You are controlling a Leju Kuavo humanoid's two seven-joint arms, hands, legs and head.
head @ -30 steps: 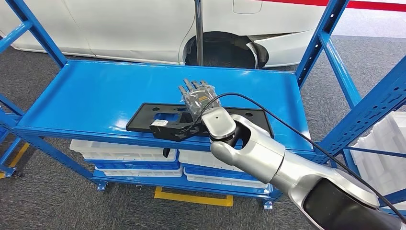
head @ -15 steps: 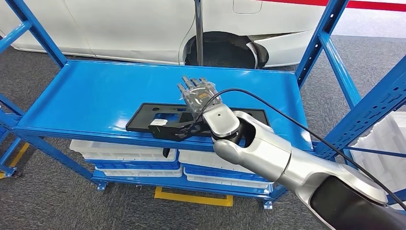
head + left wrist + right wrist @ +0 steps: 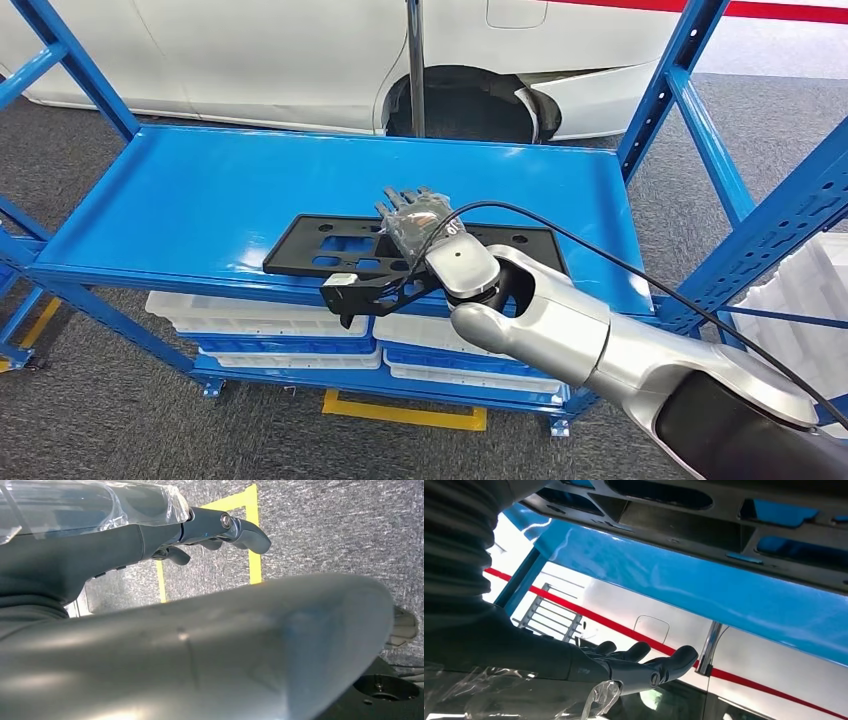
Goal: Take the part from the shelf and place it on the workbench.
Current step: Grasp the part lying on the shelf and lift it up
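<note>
So at 9 o'clock in the head view you've got the blue shelf, with white trays stacked on the level under it. Moving toward the middle, the black part is a flat plate with cutouts lying near the shelf's front edge, and a smaller black bracket piece with a white tag hangs out past that edge. The right hand hovers above the part, fingers stretched flat toward 12 o'clock, so released, not wrapped around anything I can see. The silver arm runs off to 4 o'clock. A white car sits behind. In the left wrist view the left hand hangs over grey carpet, fingers loosely curled, holding nothing.
</note>
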